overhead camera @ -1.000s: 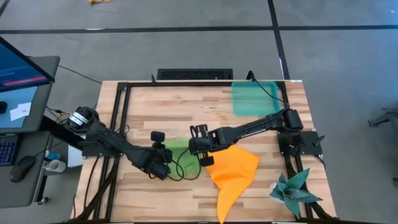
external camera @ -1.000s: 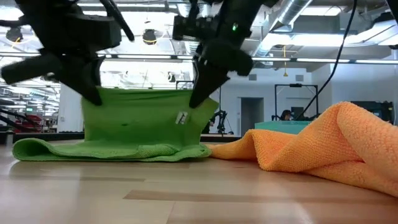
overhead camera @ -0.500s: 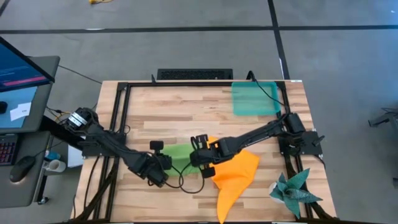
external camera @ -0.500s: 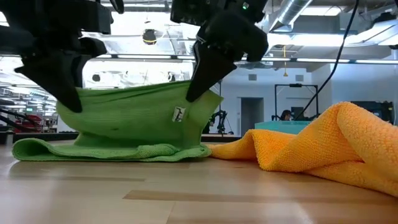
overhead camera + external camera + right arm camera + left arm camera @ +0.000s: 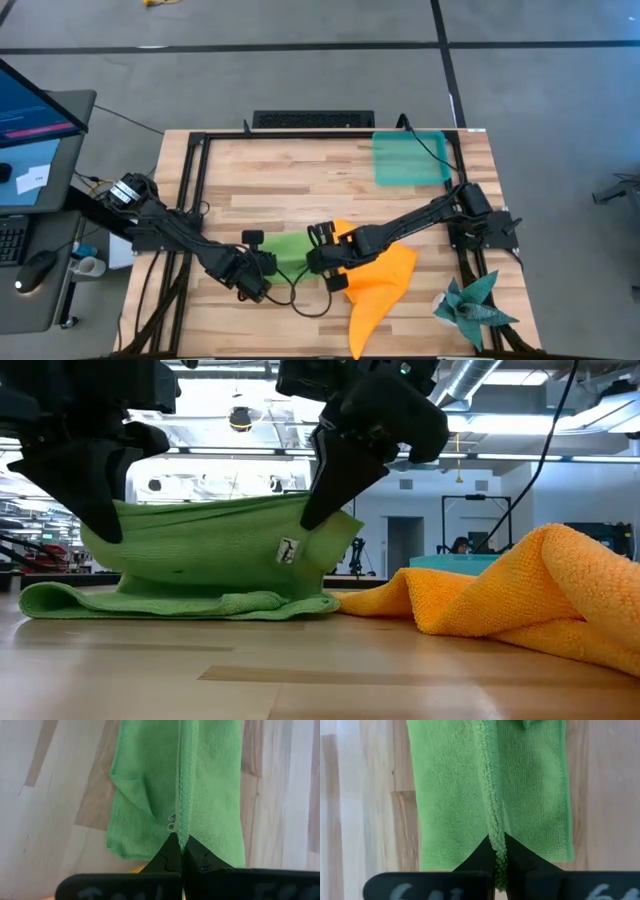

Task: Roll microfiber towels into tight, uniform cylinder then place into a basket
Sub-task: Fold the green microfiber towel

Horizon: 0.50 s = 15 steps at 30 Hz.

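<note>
Lime green towel (image 5: pixel 287 246): you find it near the middle of the table's front half, its lower layer flat on the wood, its upper edge lifted and stretched between your two grippers; a small white tag (image 5: pixel 288 550) hangs on the raised part.
Left gripper (image 5: pixel 258 282): at the towel's left end, toward the table's front edge; your wrist view shows its fingers (image 5: pixel 480 855) pinched onto the fuzzy hem of the green cloth.
Right gripper (image 5: pixel 322 256): at the towel's right end, just beside the orange cloth; its fingers (image 5: pixel 172 851) are clamped on the same raised hem.
Orange towel (image 5: pixel 377 282): loosely crumpled to the right of the green one, touching its right end, with a long point reaching the table's front edge.
Basket (image 5: pixel 409 157): translucent teal tray at the back right corner of the table, well apart from both towels; you see nothing in it.
Dark teal spiky potted plant: at the front right corner, partly over the table's edge.
Table (image 5: pixel 270 180): light wood planks with a black frame.
Monitor (image 5: pixel 30 105): off the table's left edge.
</note>
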{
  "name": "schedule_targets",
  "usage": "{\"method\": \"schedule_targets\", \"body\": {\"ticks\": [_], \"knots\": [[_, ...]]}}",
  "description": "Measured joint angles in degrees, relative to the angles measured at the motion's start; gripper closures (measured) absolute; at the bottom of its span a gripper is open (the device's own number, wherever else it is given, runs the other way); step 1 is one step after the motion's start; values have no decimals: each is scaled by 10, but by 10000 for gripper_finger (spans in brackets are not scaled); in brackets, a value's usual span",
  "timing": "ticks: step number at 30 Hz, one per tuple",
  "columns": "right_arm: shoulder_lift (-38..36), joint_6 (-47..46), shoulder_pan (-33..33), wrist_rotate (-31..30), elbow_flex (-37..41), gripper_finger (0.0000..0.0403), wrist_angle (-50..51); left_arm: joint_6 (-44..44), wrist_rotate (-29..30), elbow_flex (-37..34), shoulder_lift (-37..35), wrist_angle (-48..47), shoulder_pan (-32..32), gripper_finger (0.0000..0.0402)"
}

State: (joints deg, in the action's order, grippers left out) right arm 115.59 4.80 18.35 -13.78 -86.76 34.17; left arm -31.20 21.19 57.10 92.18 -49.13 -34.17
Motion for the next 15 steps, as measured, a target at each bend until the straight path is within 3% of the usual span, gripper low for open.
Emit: {"method": "schedule_targets", "body": {"ticks": [15], "knots": [[0,17,0,34,0,394,-1,3,-29,-2,0,-7,0,387]]}}
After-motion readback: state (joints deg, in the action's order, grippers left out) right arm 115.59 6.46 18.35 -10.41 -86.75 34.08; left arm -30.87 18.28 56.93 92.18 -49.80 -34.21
